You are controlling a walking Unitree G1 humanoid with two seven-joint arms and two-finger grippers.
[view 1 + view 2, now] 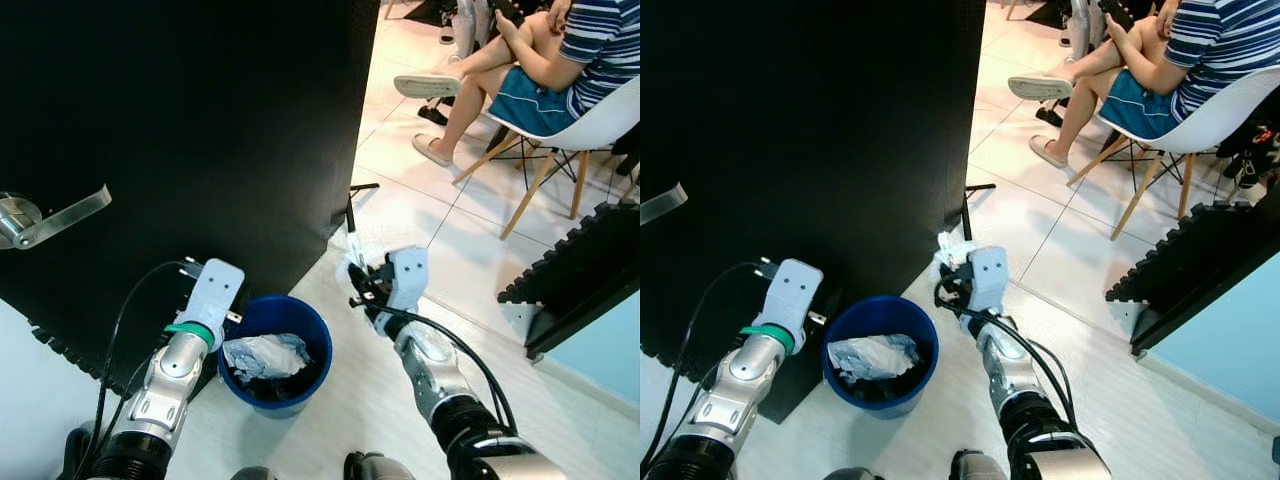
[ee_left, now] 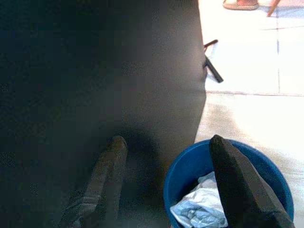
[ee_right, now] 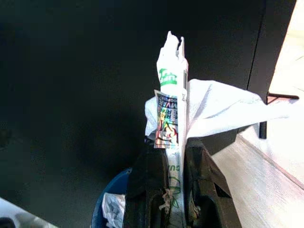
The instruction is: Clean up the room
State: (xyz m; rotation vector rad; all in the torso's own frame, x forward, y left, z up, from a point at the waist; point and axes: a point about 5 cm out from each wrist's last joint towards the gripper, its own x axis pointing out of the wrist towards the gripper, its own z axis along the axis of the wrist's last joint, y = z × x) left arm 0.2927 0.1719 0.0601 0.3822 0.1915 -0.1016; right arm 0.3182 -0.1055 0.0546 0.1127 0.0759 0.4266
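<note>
Rubbish is what matters at this moment: a crumpled white paper tissue and a thin printed white wrapper (image 1: pixel 356 252), both sticking up out of the right gripper (image 1: pixel 356 285). In the left eye view that claw is pinching the pair at their lower end, and the round blue plastic bin (image 1: pixel 300 318) is sitting below it and off to its left, already holding scrunched pale paper (image 1: pixel 262 355). The left gripper (image 1: pixel 190 268) is hovering just beside the bin's far rim, against the tall black door (image 1: pixel 200 120). Well beyond the right claw, a person in a striped top is sitting on a white chair with wooden legs (image 1: pixel 590 125).

In the right eye view the same scene is showing, with the wrapper and tissue rising just above the right claw's fingers.

In the left wrist view the left claw's fingers (image 2: pixel 232 185) are standing spread with nothing between them, the bin lying just past the tip of one finger.

In the right wrist view the black fingers (image 3: pixel 152 185) are pressing together on the wrapper's lower stretch, the tissue bulging out beside them.

Judging by the look, this load is feather-light, soft and crushable, hardly fragile; the glossy wrapper could be slipping, so a hold low down, catching both pieces together, seems soundest.
</note>
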